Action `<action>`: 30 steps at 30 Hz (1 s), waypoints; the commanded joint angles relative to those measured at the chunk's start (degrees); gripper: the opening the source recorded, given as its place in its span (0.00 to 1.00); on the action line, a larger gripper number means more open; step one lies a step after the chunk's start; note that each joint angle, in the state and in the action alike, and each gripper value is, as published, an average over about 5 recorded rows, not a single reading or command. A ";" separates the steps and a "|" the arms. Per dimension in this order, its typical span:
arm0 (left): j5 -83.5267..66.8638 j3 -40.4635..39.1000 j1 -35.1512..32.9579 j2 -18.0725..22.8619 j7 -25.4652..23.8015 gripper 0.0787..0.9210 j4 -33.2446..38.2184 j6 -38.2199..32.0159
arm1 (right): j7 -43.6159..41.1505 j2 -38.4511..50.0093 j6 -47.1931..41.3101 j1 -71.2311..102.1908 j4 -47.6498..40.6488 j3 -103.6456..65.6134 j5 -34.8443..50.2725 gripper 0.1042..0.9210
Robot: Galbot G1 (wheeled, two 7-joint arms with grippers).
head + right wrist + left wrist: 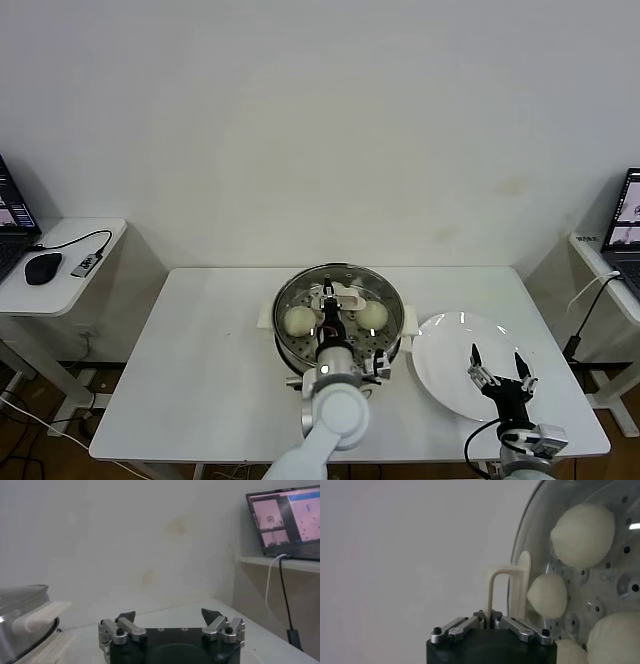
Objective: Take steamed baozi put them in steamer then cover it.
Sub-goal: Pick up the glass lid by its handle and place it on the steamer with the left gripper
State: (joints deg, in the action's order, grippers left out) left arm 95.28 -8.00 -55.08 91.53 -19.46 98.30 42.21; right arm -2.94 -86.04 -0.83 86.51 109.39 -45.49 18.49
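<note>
I pinch the cream lid handle [496, 592] between my left gripper [488, 617] fingers, glass lid [338, 300] apparently seated over buns [300, 320] in the steamer [285, 345]; right gripper [497, 365] hangs spread above the plate [440, 365].

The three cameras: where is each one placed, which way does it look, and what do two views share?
Head view: high up, looking down at the steamer; both arms show.
Left wrist view: behind the left hand, shut on the glass lid's handle, baozi beneath.
Right wrist view: behind the open right hand, facing the wall.
All share the steamer.
</note>
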 commanded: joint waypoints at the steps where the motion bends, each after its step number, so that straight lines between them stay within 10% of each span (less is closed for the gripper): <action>1: -0.06 -0.31 0.01 -0.03 -0.11 0.08 -0.02 2.29 | 0.00 -0.04 0.06 -0.03 -0.05 -0.02 -0.01 0.88; 30: -10.74 -1.34 -7.89 -5.35 -3.59 0.88 19.92 2.08 | -0.17 0.14 0.30 0.61 0.03 -0.12 -0.11 0.88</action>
State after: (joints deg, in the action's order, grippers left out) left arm 90.69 -10.41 -59.92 87.80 -22.31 109.43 42.19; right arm -2.99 -85.94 -0.60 86.92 109.17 -45.66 18.29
